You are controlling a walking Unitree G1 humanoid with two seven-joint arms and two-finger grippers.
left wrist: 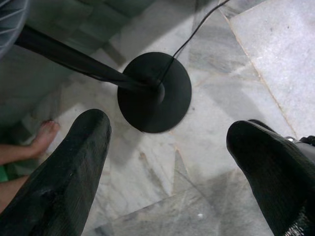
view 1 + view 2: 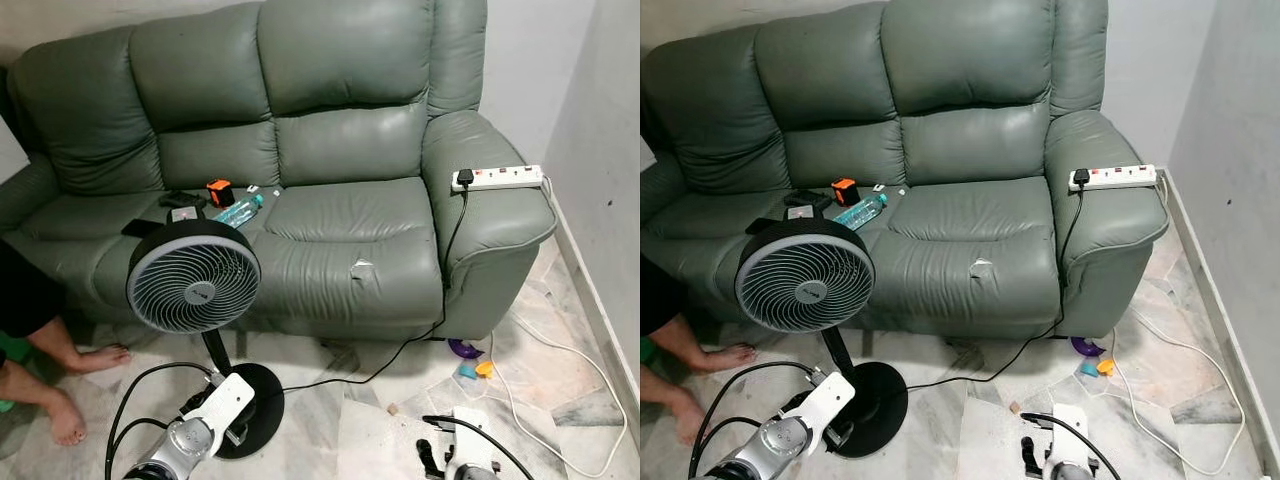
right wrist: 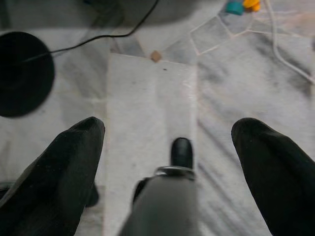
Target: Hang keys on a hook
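We face a green leather sofa (image 2: 280, 170) with a standing fan (image 2: 193, 276) in front of it, its round black base (image 1: 154, 92) on the marble floor (image 2: 560, 400). A power strip (image 2: 497, 178) sits on the sofa's right armrest, its cord trailing down to the floor. On the seat lie a water bottle (image 2: 237, 211), a small orange and black object (image 2: 219, 192) and some dark items we cannot identify. A person's bare feet (image 2: 80, 385) rest on the floor at the left.

Our left gripper (image 1: 167, 162) hangs low above the fan base, fingers spread wide and empty. Our right gripper (image 3: 167, 162) hangs over the floor tiles, also wide and empty.

We can make out neither keys nor a hook. The dark items on the seat are too small to tell. To do this well, we judge we must find both first, looking closely at the sofa seat, and keep our arms clear of the fan and the cords.
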